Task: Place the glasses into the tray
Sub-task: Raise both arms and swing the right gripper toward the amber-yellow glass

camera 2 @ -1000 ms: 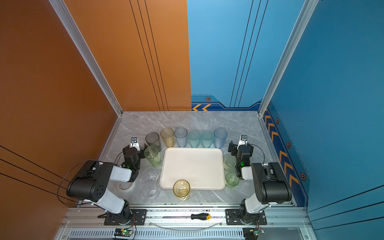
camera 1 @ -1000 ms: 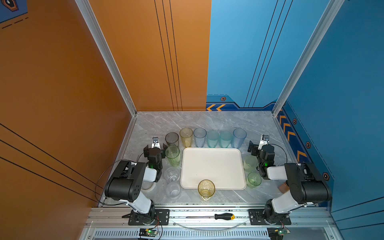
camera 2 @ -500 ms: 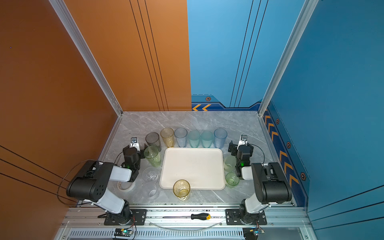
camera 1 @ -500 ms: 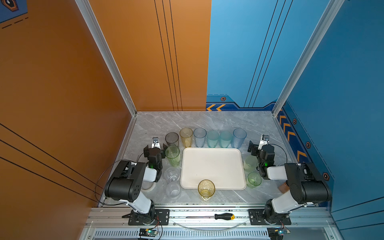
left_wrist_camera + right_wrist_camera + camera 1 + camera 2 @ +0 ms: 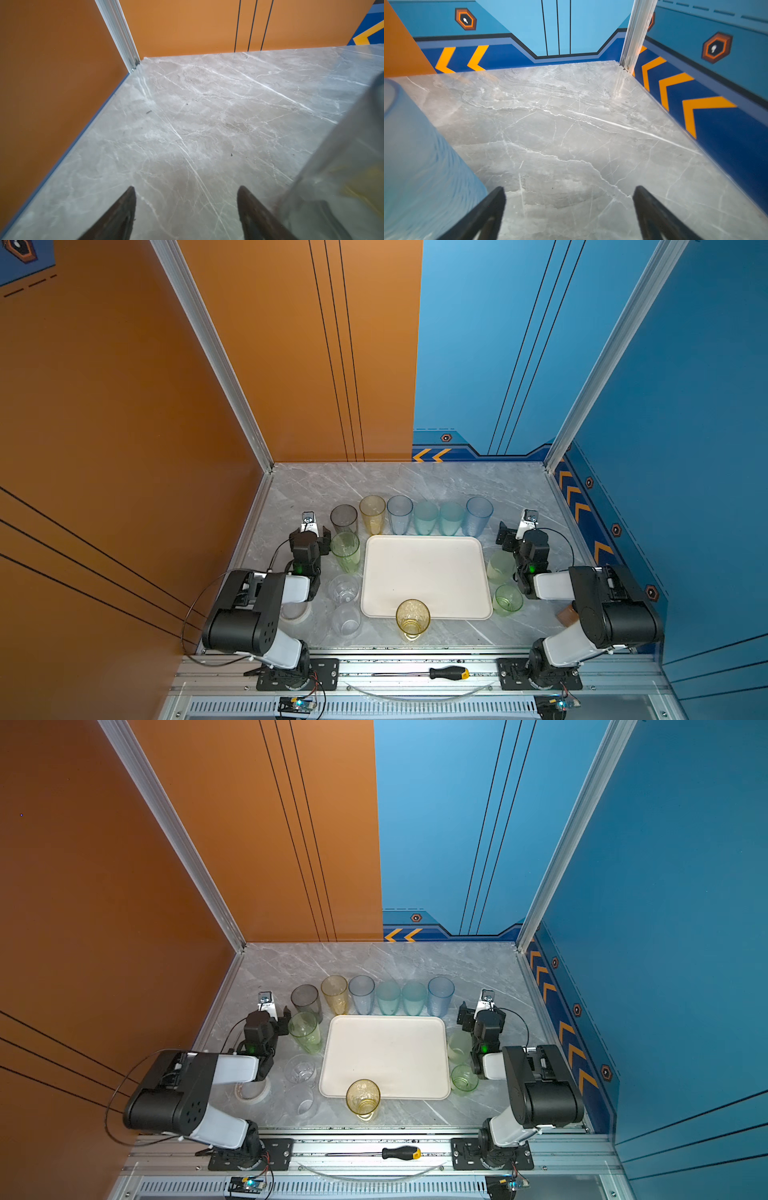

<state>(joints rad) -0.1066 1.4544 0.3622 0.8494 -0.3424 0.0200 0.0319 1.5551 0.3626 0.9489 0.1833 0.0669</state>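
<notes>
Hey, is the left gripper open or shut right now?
Open. In the left wrist view the left gripper has its fingers standing well apart, with only bare marble tabletop between them.

The left arm and right arm sit folded low at the surface's near corners, left tool and right tool aimed toward its far edge, jaws apart and empty.
</notes>
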